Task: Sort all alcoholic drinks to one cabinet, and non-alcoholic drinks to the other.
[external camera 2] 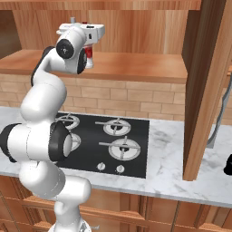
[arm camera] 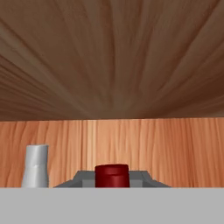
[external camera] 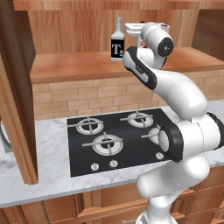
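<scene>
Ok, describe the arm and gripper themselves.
The arm is made of glossy white rounded segments with black bands at the joints and round dark caps. The gripper has a white boxy hand and small dark grey fingers.

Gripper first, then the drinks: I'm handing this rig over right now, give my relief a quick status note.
Gripper: shut on the red-capped white bottle, raised inside the open cabinet above the hob.
T bottle: already standing on that cabinet's shelf, just left of the gripper; its neck shows in the hand view.
Done: one alcoholic drink shelved, the second in hand at the shelf.
Left: set the red-capped bottle down beside the T bottle and release. A small black thing sits on the counter at the right edge of the right base view, possibly the cola bottle. Carton and second cabinet still to locate.
</scene>
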